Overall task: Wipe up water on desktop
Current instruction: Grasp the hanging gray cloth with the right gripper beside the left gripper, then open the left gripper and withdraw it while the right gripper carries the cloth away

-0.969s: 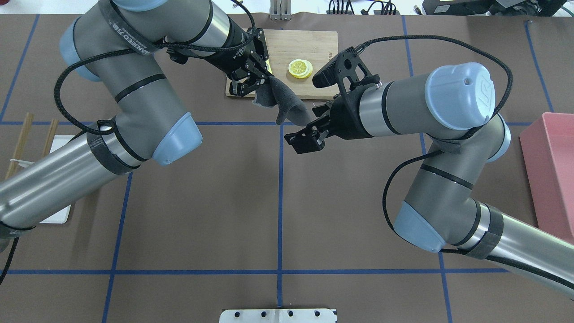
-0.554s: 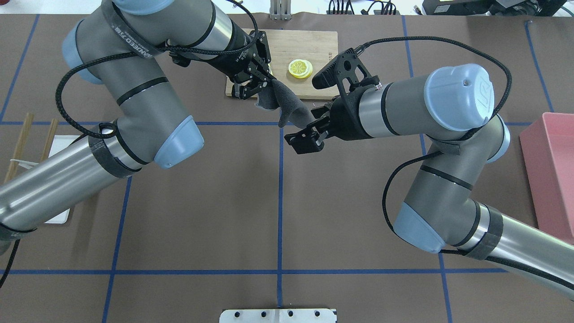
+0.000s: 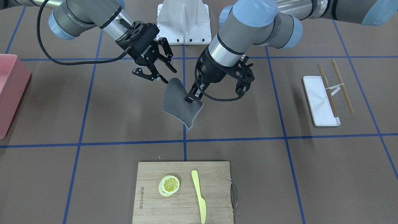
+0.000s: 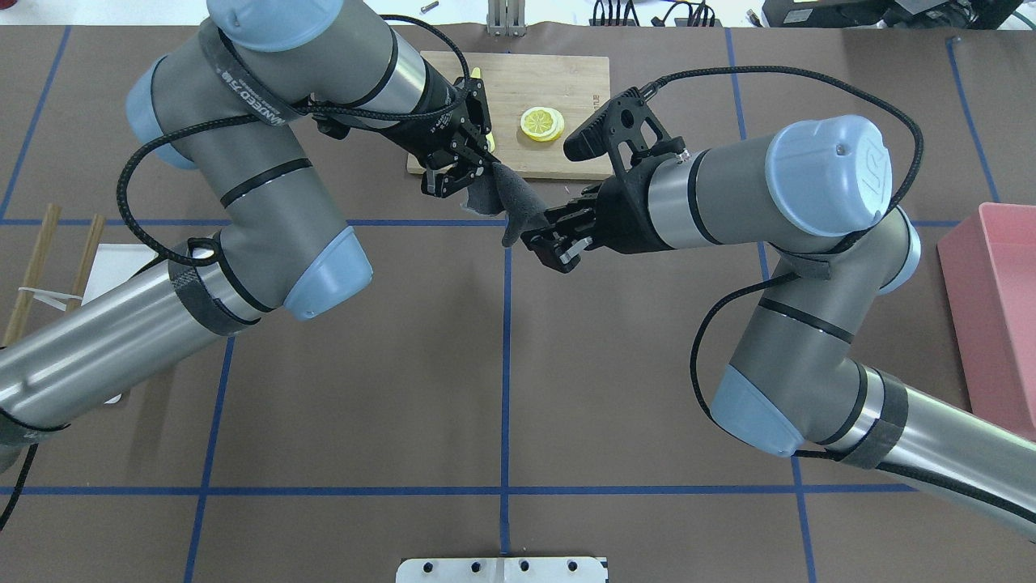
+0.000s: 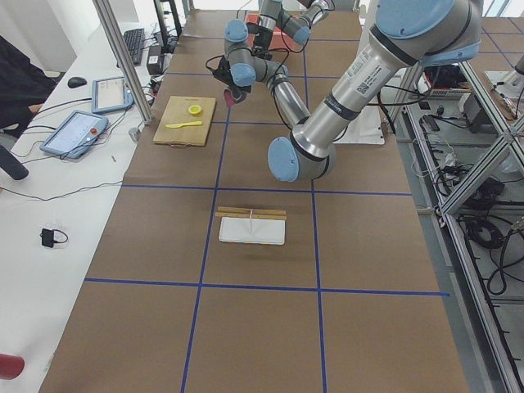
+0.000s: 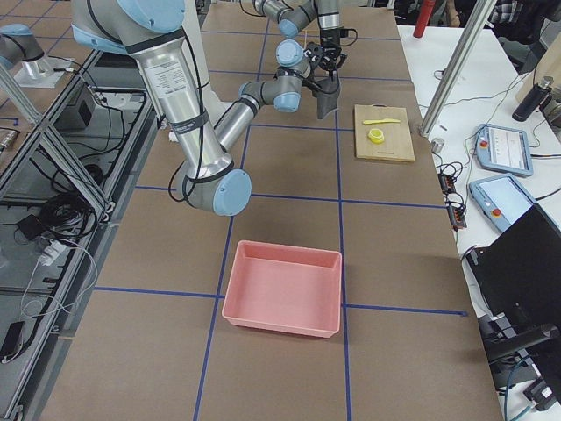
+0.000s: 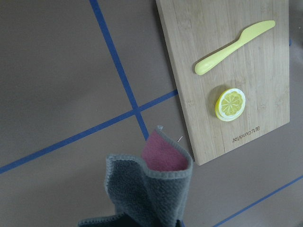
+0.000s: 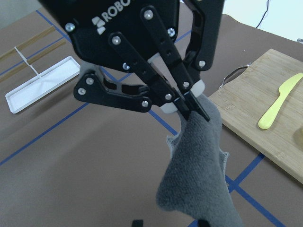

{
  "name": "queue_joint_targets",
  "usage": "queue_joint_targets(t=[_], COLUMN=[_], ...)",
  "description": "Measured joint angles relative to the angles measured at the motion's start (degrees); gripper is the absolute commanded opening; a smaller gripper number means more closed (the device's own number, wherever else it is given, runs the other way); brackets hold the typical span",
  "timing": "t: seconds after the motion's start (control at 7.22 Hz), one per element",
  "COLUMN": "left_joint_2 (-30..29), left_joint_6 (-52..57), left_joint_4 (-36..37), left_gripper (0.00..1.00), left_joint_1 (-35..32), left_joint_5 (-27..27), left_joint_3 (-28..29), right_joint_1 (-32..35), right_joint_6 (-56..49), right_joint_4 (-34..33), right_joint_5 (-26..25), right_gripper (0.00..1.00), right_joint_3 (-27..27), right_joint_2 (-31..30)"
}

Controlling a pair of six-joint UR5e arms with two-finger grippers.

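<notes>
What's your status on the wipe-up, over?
Left gripper shut on grey cloth, held off the desktop. Right gripper open beside the cloth. No water visible; cutting board stands clear.

Lemon slice, knife on cutting board

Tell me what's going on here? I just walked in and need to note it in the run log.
The left gripper has its jaws shut on one edge of a grey cloth, which hangs in the air above the desktop. The right gripper, jaws open, is at the cloth's upper edge but does not clearly grip it. This may be a hand-over or a two-handed spread. The cloth is off the desktop, so no wiping is under way, and I can see no water there.
</notes>
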Motion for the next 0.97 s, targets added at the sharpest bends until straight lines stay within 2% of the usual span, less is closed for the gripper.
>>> queue_joint_targets(t=[0.83,0.97], left_joint_2=[-0.1,-0.2], left_joint_6=[-0.3,-0.5], left_joint_4=[0.0,0.0], left_gripper=[0.0,0.0], left_joint_1=[0.4,0.5], left_joint_5=[-0.1,-0.1], left_joint_3=[-0.6,-0.8], right_joint_1=[0.1,0.1], right_joint_6=[0.0,0.0], right_joint_4=[-0.1,-0.1], right_joint_5=[-0.1,-0.1], right_gripper=[0.49,0.39], right_joint_3=[-0.1,-0.2], right_joint_2=[-0.2,-0.3])
